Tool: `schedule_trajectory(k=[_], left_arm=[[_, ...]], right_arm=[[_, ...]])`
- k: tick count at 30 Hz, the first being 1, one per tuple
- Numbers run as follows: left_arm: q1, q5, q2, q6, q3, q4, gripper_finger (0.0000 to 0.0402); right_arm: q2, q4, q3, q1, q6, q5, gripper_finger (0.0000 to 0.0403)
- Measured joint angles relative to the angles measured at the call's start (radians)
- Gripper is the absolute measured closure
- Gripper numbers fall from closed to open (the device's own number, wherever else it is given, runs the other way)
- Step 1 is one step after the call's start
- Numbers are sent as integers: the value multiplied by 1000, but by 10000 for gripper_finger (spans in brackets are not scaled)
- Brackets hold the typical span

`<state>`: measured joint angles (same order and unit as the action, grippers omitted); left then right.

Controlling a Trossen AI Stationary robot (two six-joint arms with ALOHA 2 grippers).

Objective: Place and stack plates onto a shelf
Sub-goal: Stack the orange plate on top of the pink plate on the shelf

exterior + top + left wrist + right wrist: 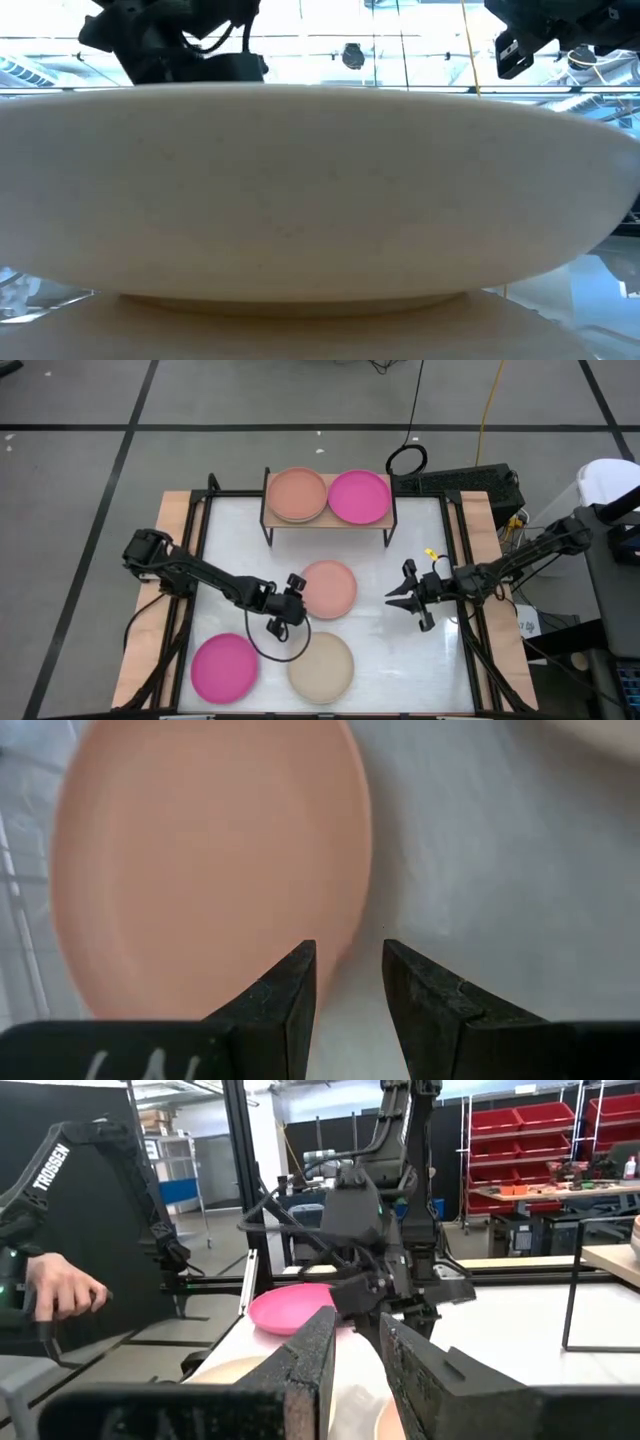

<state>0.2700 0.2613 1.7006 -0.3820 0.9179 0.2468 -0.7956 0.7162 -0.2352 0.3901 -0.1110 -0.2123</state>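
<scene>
Three plates sit on the shelf [329,520] and three on the table [420,550], the left gripper [296,589], fingers slightly apart and empty, at the peach plate [330,588], the right gripper [402,600] narrowly parted, empty, well beside it.

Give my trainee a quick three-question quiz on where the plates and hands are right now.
1. True or false: the shelf holds a bright pink plate.
2. How many plates lie on the table, off the shelf?
3. Which hand is beside the peach plate: A) left hand, B) right hand?

Key: 1 true; 2 three; 3 A.
</scene>
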Motion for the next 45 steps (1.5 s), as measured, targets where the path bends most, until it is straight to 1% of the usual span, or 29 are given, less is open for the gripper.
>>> schedule_trajectory(k=[3, 5, 11, 13, 15, 18, 21, 22, 27, 31, 37, 39, 42, 45], left_arm=[[-11, -9, 20, 0, 2, -27, 277], [-18, -13, 36, 2, 0, -10, 277], [-45, -36, 85, 2, 3, -27, 277], [-48, -37, 86, -10, 3, -28, 284], [-49, -43, 87, -23, 3, -31, 302], [-47, -37, 84, -47, 2, -39, 342], [-52, -2, 80, -61, 1, -64, 381], [-52, 7, 73, -61, 1, -70, 388], [-49, 17, 10, -61, -2, -49, 389], [-51, 45, -89, -71, 0, -60, 389], [-56, 124, -249, -156, -1, -112, 389], [-80, 133, -294, -176, 1, -155, 389], [-131, 138, -333, -203, 20, -174, 389], [-197, 102, -343, -227, 68, -158, 389]], right_arm=[[0, -1, 0, 0, 0, 0, 337], [0, -2, 0, 0, 0, 0, 337], [0, -10, 0, 0, -6, 0, 337], [0, -10, 0, 0, -7, 0, 337], [0, -10, 0, 0, -7, 0, 337], [0, -10, 0, 0, -7, 0, 337], [0, -10, 0, 0, -7, 0, 337], [0, -10, 0, 0, -7, 0, 337], [0, -22, 0, 0, -7, 0, 337], [-1, -37, 1, 0, -7, 0, 337], [-1, -46, 0, 0, -7, -1, 337], [-1, -42, 1, 0, -7, -1, 337], [-1, -39, 1, -1, 0, -6, 337], [-1, -39, 1, -3, 9, -31, 337]])
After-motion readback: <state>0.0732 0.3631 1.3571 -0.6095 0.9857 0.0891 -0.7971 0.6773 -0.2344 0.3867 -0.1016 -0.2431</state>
